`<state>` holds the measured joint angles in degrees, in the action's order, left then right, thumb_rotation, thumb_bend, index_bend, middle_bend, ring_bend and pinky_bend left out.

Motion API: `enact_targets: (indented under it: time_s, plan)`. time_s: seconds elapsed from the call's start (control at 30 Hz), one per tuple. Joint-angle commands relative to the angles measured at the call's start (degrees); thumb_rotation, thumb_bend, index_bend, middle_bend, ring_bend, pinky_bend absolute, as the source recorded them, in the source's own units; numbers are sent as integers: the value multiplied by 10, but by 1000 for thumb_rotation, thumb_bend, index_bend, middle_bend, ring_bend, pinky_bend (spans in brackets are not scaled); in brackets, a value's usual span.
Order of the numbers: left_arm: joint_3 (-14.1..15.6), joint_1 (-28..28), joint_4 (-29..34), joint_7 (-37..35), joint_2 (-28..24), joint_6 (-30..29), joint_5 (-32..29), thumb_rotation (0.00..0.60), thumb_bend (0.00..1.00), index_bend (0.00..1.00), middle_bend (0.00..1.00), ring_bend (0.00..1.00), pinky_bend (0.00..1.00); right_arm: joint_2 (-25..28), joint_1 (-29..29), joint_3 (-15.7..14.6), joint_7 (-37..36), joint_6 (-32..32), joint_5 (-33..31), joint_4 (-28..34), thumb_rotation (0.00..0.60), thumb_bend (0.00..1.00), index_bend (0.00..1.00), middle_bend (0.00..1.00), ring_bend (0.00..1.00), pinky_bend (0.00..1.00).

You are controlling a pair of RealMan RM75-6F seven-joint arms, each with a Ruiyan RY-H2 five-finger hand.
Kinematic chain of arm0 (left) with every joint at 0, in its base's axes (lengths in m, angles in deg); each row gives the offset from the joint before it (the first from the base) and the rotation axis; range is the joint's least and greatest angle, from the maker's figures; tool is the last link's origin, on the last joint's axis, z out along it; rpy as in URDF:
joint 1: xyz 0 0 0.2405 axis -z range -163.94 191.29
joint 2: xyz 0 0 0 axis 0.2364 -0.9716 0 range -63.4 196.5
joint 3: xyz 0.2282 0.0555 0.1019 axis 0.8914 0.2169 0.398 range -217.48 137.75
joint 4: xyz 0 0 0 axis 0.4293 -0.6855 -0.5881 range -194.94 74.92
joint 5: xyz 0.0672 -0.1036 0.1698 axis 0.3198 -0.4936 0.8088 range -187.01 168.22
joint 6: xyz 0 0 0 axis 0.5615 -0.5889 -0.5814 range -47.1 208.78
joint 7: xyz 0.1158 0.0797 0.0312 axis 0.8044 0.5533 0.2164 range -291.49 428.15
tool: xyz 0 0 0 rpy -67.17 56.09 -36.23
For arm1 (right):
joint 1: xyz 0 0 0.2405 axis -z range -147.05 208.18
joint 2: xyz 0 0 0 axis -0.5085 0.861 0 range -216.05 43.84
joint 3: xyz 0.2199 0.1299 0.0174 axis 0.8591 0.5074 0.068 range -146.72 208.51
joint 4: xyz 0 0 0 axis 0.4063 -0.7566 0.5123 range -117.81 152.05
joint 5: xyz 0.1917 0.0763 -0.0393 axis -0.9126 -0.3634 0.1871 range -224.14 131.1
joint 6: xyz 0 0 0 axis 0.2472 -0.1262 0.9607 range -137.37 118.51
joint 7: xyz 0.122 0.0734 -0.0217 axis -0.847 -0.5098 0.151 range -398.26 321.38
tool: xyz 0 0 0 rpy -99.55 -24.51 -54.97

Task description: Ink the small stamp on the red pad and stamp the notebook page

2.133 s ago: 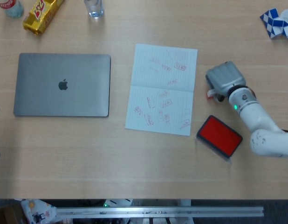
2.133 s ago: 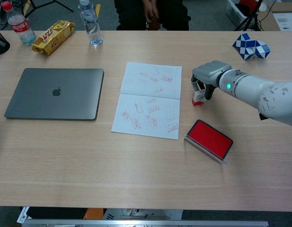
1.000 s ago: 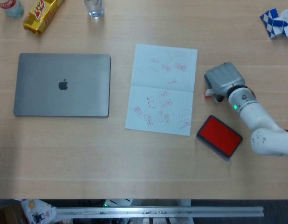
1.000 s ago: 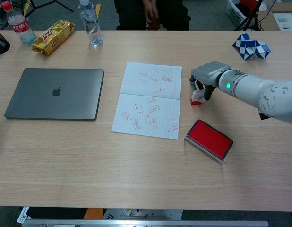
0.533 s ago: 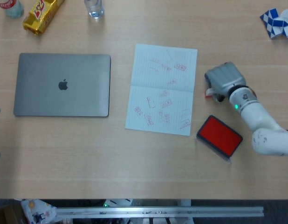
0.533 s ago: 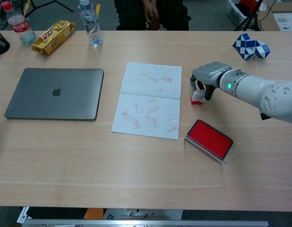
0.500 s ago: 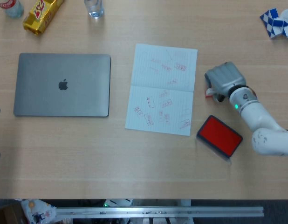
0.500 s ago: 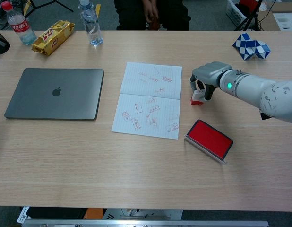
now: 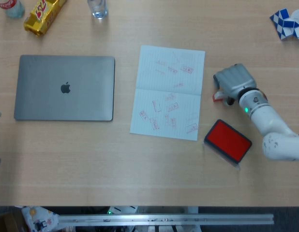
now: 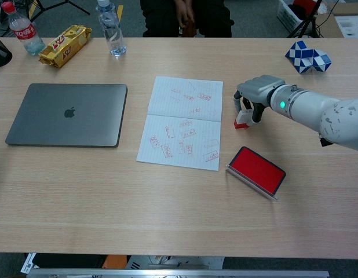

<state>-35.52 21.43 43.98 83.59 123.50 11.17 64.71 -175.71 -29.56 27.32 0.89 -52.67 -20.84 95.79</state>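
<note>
Small stamp is being released by the right hand fingers just right of the notebook page; inking on the red pad and stamping the notebook page are done.

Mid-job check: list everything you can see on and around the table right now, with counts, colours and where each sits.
notebook page: 1, white with red stamp marks, table centre
small stamp: 1, white and red, right of the page, under the right hand
red pad: 1, red, open, near side of the stamp
laptop: 1, grey, closed, left of the page
snack pack: 1, yellow, far left
bottles: 2, clear, far left edge
twist puzzle: 1, blue and white, far right
person: 1, dark clothes, behind the table
right hand: 1, grey, fingers around the stamp
left hand: fingertips in view at the left edge
</note>
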Motion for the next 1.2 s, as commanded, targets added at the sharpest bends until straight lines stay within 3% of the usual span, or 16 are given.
enact_targets:
  time_s: [0.03,0.4,0.73,0.97,1.2]
  plan:
    - [0,0,1,1,0,0,0,600,209,0,0,14,3,1,0,1,-1,0,1,0,600,214,433,643,524,317]
    - [0,1,3,1,-2,-2,2,600,209,0,0,14,3,26,6,-2,-3,-12,15,24,600,193,419,643,523,317]
    - [-8,-3,3,-5,0,-19,6,600,209,0,0,14,3,113,32,-5,-22,-64,60,115,600,201,398,581,516,313]
    - [-27,-18,-25,-28,31,-81,35,600,208,0,0,14,3,182,99,-10,-60,-174,132,183,600,235,390,483,458,313]
    - [-45,-30,-60,-47,63,-131,60,600,209,0,0,13,3,205,203,-16,-140,-314,251,178,600,255,390,421,365,312]
